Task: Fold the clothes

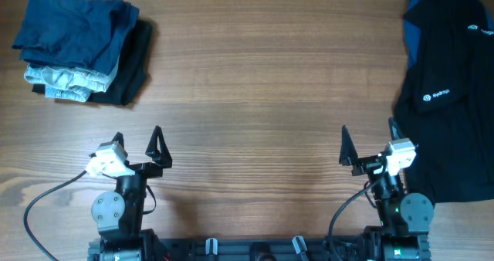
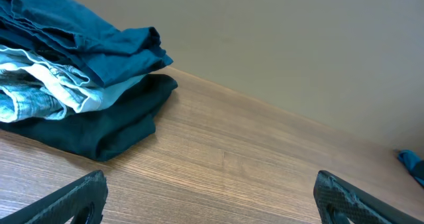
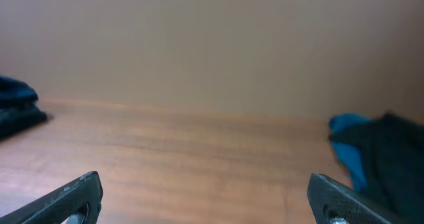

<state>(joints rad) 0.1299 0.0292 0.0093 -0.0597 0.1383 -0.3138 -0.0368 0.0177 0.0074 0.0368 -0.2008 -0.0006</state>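
While both arms sit low at the near edge of the bench [image 1: 247, 83], neither has hold of anything. The left gripper [image 1: 137, 141] stands near the near-left corner with its two fingers spread wide, only bare wood between them. The right gripper [image 1: 368, 137] stands toward the near-right corner, its jaws also wide apart and empty. A black cable [image 1: 38, 207] loops off the left gripper toward the near-left corner.

Just beside the right gripper, along the right edge, lies a black garment with small white logos [image 1: 451, 106]. It is spread loosely from close to the near edge up to the far-right corner. A brighter blue piece [image 1: 423, 10] peeks out from under it at that far corner.

Well apart from both grippers, in the far-left corner, a stack of three pieces rests on the wood. At the bottom is a black garment [image 1: 133, 68], its edge showing on the side toward the middle of the bench. On it lies a pale blue denim piece [image 1: 65, 82], bunched at the stack's near side. On top lie the clothes [image 1: 73, 25], a dark navy-blue garment folded into a rough rectangle, with stitched seams showing and its edges overhanging the denim.
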